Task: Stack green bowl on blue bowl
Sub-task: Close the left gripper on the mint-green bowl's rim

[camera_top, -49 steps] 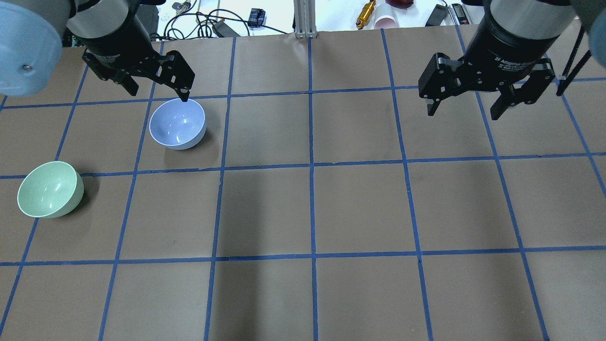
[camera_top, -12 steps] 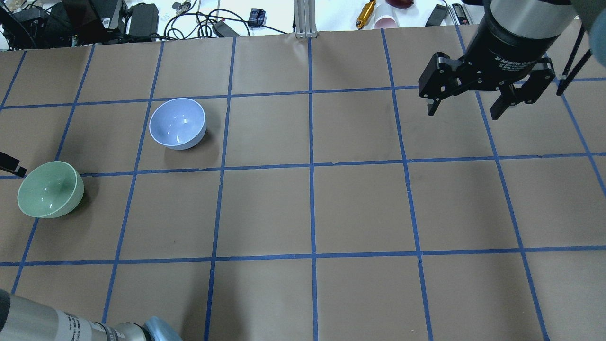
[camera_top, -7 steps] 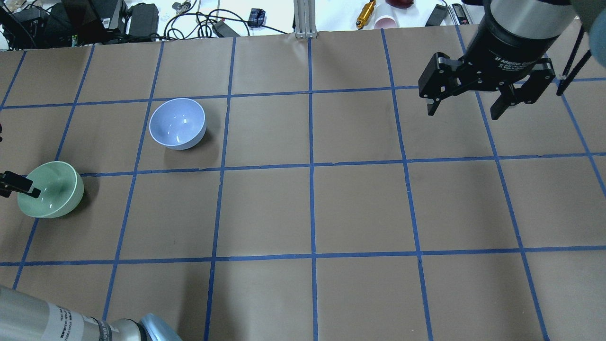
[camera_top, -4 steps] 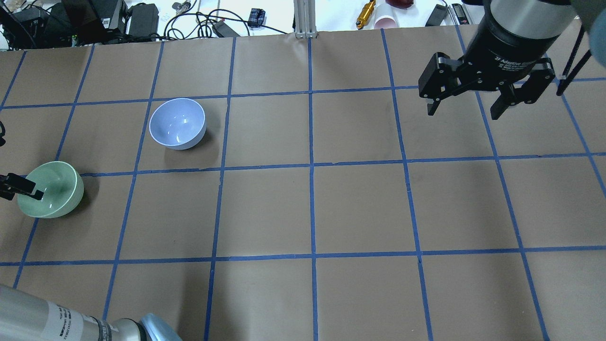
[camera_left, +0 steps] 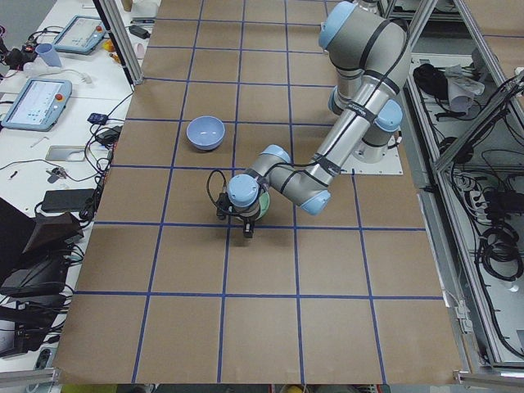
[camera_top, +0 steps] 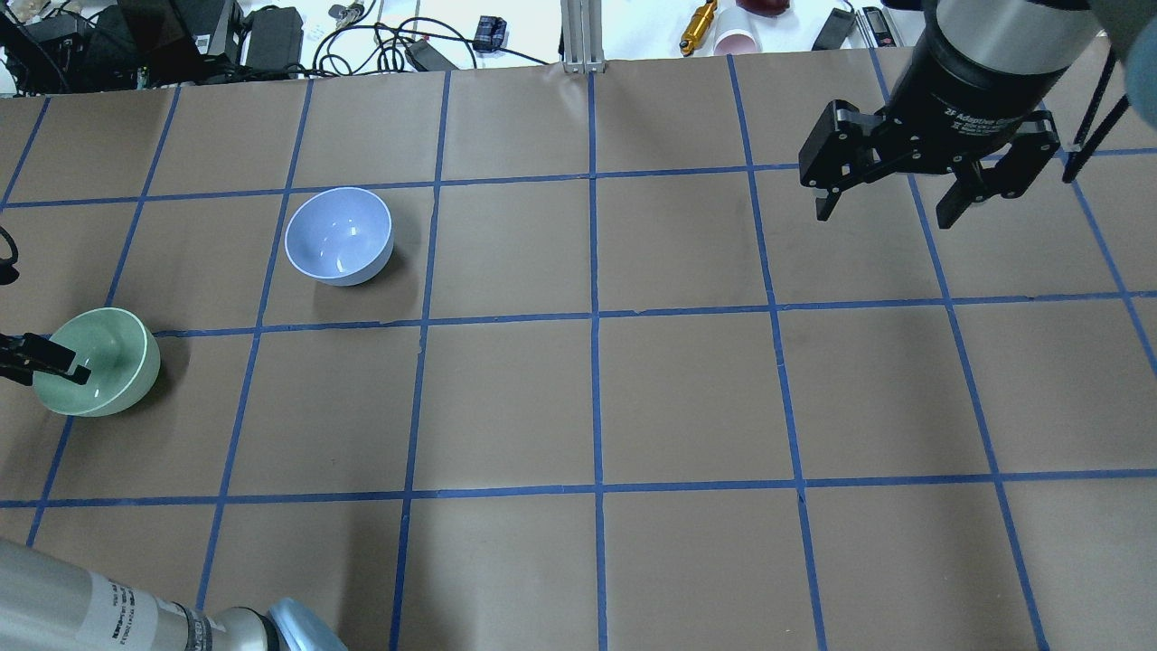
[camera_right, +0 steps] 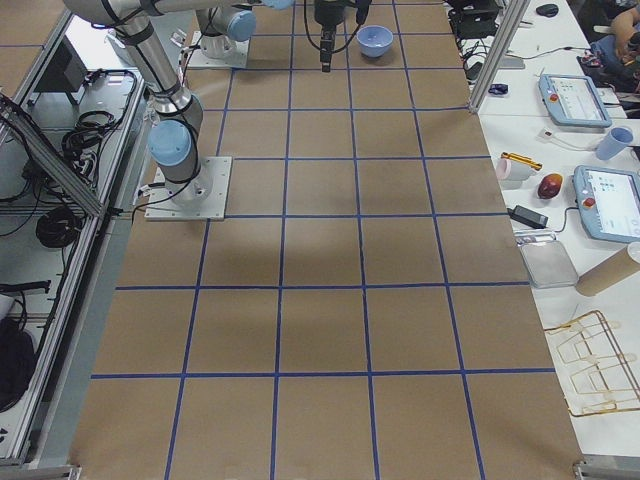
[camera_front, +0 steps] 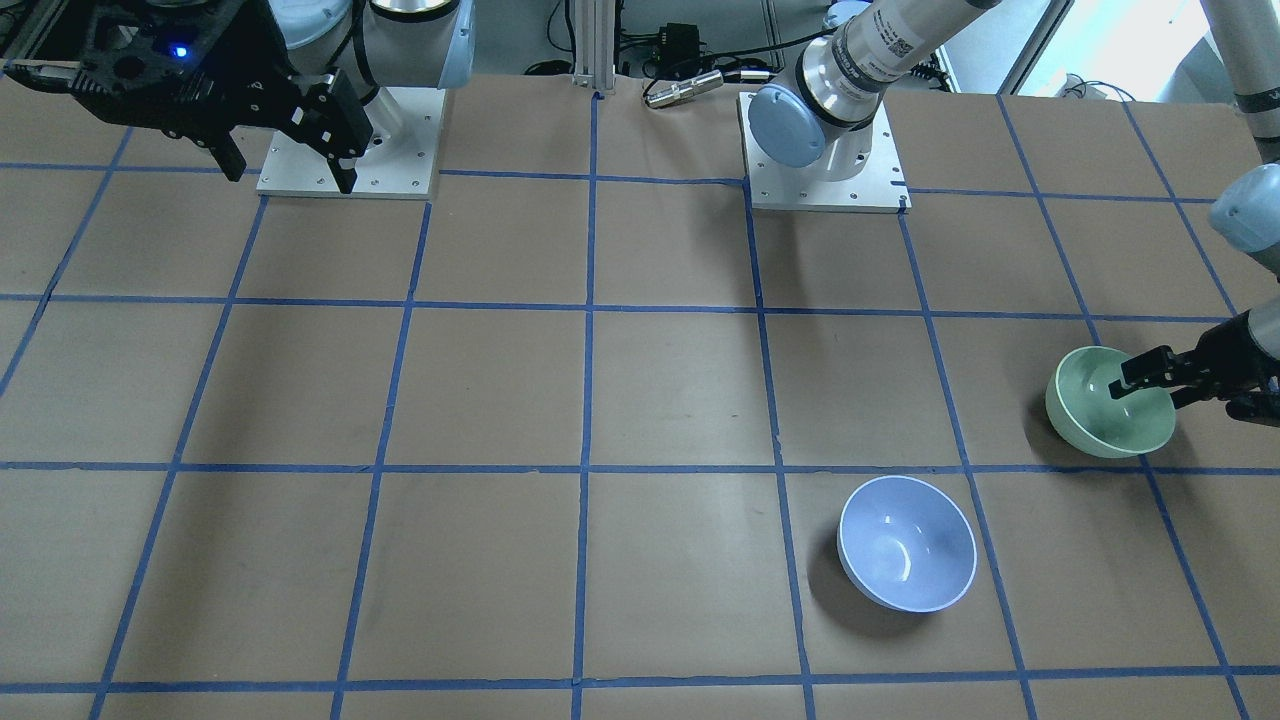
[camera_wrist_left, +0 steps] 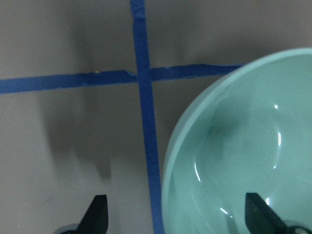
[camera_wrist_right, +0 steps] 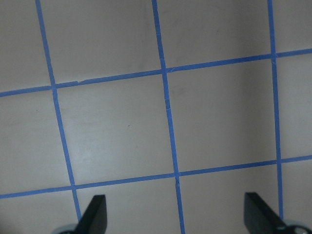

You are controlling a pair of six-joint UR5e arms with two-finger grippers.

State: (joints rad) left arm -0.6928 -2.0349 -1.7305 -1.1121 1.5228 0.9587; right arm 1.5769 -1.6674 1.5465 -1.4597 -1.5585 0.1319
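The left gripper (camera_wrist_left: 178, 219) straddles the rim of the green bowl (camera_top: 113, 362) at the overhead view's left edge, spread wide and not clamped. The blue bowl (camera_top: 339, 237) sits apart, to its upper right. The right gripper (camera_top: 883, 217) gapes empty.

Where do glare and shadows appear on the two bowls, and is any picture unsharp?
Left wrist view: the green bowl shows small white glints and looks slightly soft. Overhead view: the blue bowl has highlights inside and a shadow on its right. Front-facing view: both bowls sharp, shadows on their left.
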